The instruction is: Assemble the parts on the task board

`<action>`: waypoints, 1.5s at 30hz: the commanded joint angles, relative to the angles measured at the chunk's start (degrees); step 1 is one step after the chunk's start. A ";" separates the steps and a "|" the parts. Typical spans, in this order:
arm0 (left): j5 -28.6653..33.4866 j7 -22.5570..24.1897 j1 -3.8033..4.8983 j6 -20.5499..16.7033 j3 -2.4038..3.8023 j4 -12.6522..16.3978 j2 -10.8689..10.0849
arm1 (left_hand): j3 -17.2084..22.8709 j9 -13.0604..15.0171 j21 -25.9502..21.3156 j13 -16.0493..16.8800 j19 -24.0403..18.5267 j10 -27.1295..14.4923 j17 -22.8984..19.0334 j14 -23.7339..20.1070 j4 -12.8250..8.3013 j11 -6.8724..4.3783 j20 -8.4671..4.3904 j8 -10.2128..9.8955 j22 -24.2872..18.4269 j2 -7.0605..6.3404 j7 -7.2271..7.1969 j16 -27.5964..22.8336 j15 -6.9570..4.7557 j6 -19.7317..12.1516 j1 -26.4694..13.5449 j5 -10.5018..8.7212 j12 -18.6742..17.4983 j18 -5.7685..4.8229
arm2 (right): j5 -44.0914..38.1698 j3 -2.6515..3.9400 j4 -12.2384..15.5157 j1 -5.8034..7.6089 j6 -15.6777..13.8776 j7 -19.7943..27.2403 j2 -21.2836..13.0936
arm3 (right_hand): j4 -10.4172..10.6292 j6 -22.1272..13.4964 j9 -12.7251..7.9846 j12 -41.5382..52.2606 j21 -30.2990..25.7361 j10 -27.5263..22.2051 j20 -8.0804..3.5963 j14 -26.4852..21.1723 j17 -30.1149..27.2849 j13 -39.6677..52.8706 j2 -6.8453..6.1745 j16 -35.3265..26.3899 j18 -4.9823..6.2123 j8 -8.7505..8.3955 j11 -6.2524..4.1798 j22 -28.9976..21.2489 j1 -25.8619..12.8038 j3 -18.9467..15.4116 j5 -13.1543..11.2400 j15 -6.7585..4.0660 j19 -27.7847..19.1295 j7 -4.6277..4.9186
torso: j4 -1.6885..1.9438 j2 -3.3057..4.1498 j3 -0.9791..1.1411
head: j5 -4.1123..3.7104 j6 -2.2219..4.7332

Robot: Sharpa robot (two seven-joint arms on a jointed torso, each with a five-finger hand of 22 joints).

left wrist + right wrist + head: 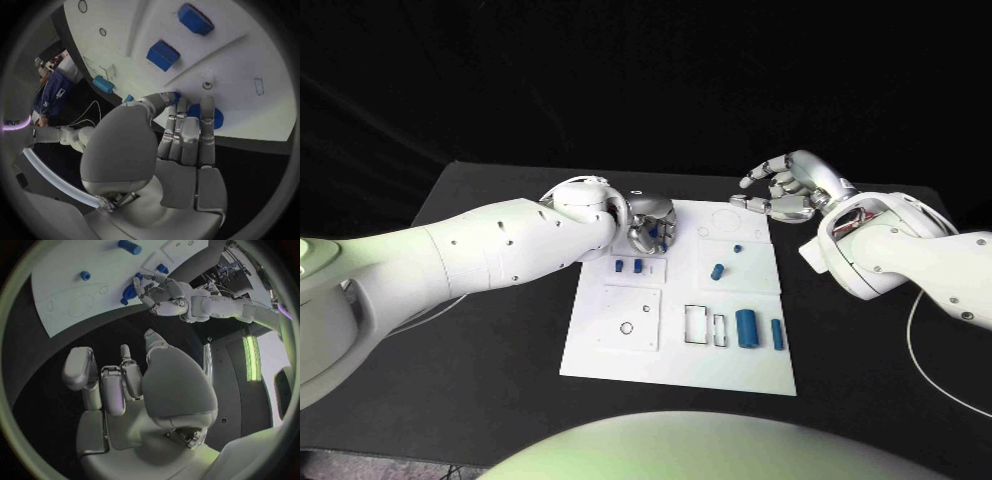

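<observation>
1. At the far left corner of the white board (678, 352), the left hand (646, 225) reaches down with its fingers (187, 131) laid over a round blue disc (215, 116). The thumb comes in from the side at the disc's edge, and it looks to be pinching a small blue piece, though I cannot tell whether the piece is lifted or lies on the board.
2. The disc looks small, light and stiff, likely hard plastic with a smooth face. Its rim is the sensible place to hold it, thumb against a finger; the flat face would slip.
3. The right hand (786, 188) hovers over the black table just beyond the board's far right corner, holding nothing, fingers loosely curled and apart.
4. Other parts lie on the board: two small blue blocks (627, 267) just beside the left hand, a short peg (718, 270) near the middle, a small knob (737, 246) farther back, and two cylinders (760, 329) near the right edge.
5. The two blocks stand closest to the working fingers and could be knocked. Empty outlined slots (630, 318) lie nearer the robot, well apart from the hand.
</observation>
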 commanded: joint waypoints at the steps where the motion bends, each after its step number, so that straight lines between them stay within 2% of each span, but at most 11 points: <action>1: 0.80 0.73 -0.39 -1.00 0.01 0.89 -0.57 | -0.07 -0.06 0.26 0.21 0.06 0.58 -1.66 -0.33 -0.33 -0.05 -0.44 -0.46 0.11 0.17 -0.01 -0.01 0.08 0.57 -0.51 0.01 -0.35 0.87 | -0.32 0.01 0.01 -0.02 0.04 0.52 0.05 | -0.04 -0.24 -0.07 -0.25 -0.13 -0.25 0.03 2.81 0.86 1.96 0.32 -0.31 0.47 0.38 -0.22 0.02 -0.37 -0.14 0.15 -0.33 -0.22 0.00 | -0.02 -0.03 -0.05 | 0.04 0.01; 7: 2.05 0.66 -0.40 -1.97 1.21 3.74 -2.77 | -0.14 -0.05 0.32 0.14 0.04 0.84 -1.87 -0.41 -0.40 -0.02 -0.42 -0.74 0.13 0.00 0.01 -0.16 0.12 0.72 -0.91 -0.06 -0.91 0.86 | -0.32 0.01 -0.08 -0.03 0.01 0.56 -0.01 | -0.04 -0.24 -0.07 -0.25 -0.13 -0.25 0.03 2.81 0.86 1.96 0.32 -0.31 0.47 0.38 -0.22 0.02 -0.37 -0.14 0.15 -0.33 -0.22 0.00 | 0.03 -0.07 -0.01 | 0.03 0.01; 11: 3.07 0.53 -0.36 -2.81 2.33 6.08 -4.69 | -0.15 -0.04 0.32 0.13 0.04 0.92 -1.68 -0.31 -0.41 -0.02 -0.42 -0.79 0.13 -0.02 0.01 -0.14 0.13 0.77 -1.00 -0.06 -1.02 0.86 | -0.32 0.01 -0.20 -0.03 0.01 0.55 -0.04 | -0.04 -0.24 -0.07 -0.25 -0.13 -0.25 0.03 2.81 0.86 1.96 0.32 -0.31 0.47 0.38 -0.22 0.02 -0.37 -0.14 0.15 -0.33 -0.22 0.00 | 0.12 -0.12 0.02 | -0.21 0.01; 13: 3.55 0.39 -0.28 -3.08 2.91 7.56 -6.05 | -0.20 -0.03 0.33 0.11 0.04 1.10 -1.68 -0.26 -0.42 -0.03 -0.41 -0.90 0.12 -0.09 0.00 -0.15 0.13 0.88 -1.21 -0.07 -1.26 0.86 | -0.32 0.01 -0.28 -0.03 0.02 0.55 -0.07 | -0.04 -0.24 -0.07 -0.25 -0.13 -0.25 0.03 2.81 0.86 1.96 0.32 -0.31 0.47 0.38 -0.22 0.02 -0.37 -0.14 0.15 -0.33 -0.22 0.00 | 0.16 -0.14 -0.02 | -0.02 0.01; 17: 4.00 0.13 -0.18 -3.32 3.40 9.27 -7.99 | -0.22 -0.01 0.34 0.11 0.04 1.23 -1.67 -0.21 -0.43 -0.05 -0.41 -0.95 0.11 -0.10 -0.03 -0.15 0.12 0.97 -1.30 -0.07 -1.39 0.86 | -0.32 0.01 -0.32 -0.03 0.03 0.53 -0.12 | -0.04 -0.24 -0.07 -0.25 -0.13 -0.25 0.03 2.81 0.86 1.96 0.32 -0.31 0.47 0.38 -0.22 0.02 -0.37 -0.14 0.15 -0.33 -0.22 0.00 | 0.17 -0.13 0.03 | 0.10 0.01; 22: 4.29 -0.31 -0.16 -2.59 3.61 10.21 -9.97 | -0.23 0.02 0.35 0.11 0.06 1.40 -1.87 -0.24 -0.47 -0.09 -0.41 -1.00 0.11 -0.11 -0.07 -0.18 0.09 1.09 -1.36 -0.06 -1.52 0.87 | -0.32 0.01 -0.33 -0.03 0.06 0.50 -0.20 | -0.03 -0.17 -0.07 -0.22 -0.25 -0.17 0.00 2.82 0.87 1.98 0.39 -0.34 0.49 0.55 -0.25 -0.03 -0.42 -0.11 0.14 -0.36 -0.23 -0.04 | 0.15 -0.02 0.00 | 0.05 0.01; 27: 4.44 -0.66 -0.20 -1.60 3.56 9.84 -11.09 | -0.24 0.03 0.35 0.12 0.06 1.47 -2.01 -0.28 -0.48 -0.11 -0.41 -1.02 0.11 -0.13 -0.09 -0.20 0.09 1.15 -1.41 -0.07 -1.59 0.87 | -0.32 0.01 -0.37 -0.04 0.07 0.50 -0.24 | -0.03 -0.17 -0.07 -0.22 -0.25 -0.17 0.00 2.82 0.87 1.98 0.39 -0.34 0.49 0.55 -0.25 -0.03 -0.42 -0.11 0.14 -0.36 -0.23 -0.04 | 0.14 -0.05 -0.02 | 0.19 0.01; 31: 4.51 -0.75 -0.28 -1.12 3.40 9.19 -11.29 | -0.24 0.03 0.35 0.12 0.06 1.47 -2.01 -0.28 -0.48 -0.11 -0.41 -1.02 0.11 -0.13 -0.09 -0.20 0.09 1.15 -1.41 -0.07 -1.59 0.87 | -0.32 0.01 -0.39 -0.04 0.08 0.52 -0.22 | -0.03 -0.17 -0.07 -0.22 -0.25 -0.17 0.00 2.82 0.87 1.98 0.39 -0.34 0.49 0.55 -0.25 -0.03 -0.42 -0.11 0.14 -0.36 -0.23 -0.04 | 0.18 -0.02 -0.07 | 0.20 0.01; 36: 4.51 -0.87 -0.37 -0.63 3.18 8.47 -11.20 | -0.27 0.05 0.35 0.12 0.06 1.59 -2.19 -0.32 -0.50 -0.13 -0.42 -1.07 0.10 -0.16 -0.12 -0.24 0.07 1.23 -1.48 -0.08 -1.71 0.87 | -0.32 0.01 -0.41 -0.07 0.12 0.55 -0.18 | -0.03 -0.17 -0.07 -0.22 -0.25 -0.17 0.00 2.82 0.87 1.98 0.39 -0.34 0.49 0.55 -0.25 -0.03 -0.42 -0.11 0.14 -0.36 -0.23 -0.04 | 0.05 0.00 -0.12 | 0.36 0.01; 40: 4.46 -0.92 -0.41 -0.41 3.08 7.93 -10.99 | -0.27 0.05 0.35 0.12 0.06 1.59 -2.19 -0.32 -0.50 -0.13 -0.42 -1.07 0.10 -0.16 -0.12 -0.24 0.07 1.23 -1.48 -0.08 -1.71 0.87 | -0.32 0.01 -0.41 -0.10 0.13 0.57 -0.17 | -0.03 -0.17 -0.07 -0.22 -0.25 -0.17 0.00 2.82 0.87 1.98 0.39 -0.34 0.49 0.55 -0.25 -0.03 -0.42 -0.11 0.14 -0.36 -0.23 -0.04 | 0.02 0.02 -0.01 | 0.46 0.01; 45: 4.44 -0.95 -0.43 -0.08 2.99 7.40 -10.65 | -0.27 0.05 0.35 0.12 0.06 1.59 -2.19 -0.32 -0.50 -0.13 -0.42 -1.07 0.10 -0.16 -0.12 -0.24 0.07 1.23 -1.48 -0.08 -1.71 0.87 | -0.31 0.01 -0.41 -0.12 0.13 0.59 -0.14 | -0.03 -0.17 -0.07 -0.22 -0.25 -0.17 0.00 2.82 0.87 1.98 0.39 -0.34 0.49 0.55 -0.25 -0.03 -0.42 -0.11 0.14 -0.36 -0.23 -0.04 | 0.03 0.02 0.02 | 0.45 0.01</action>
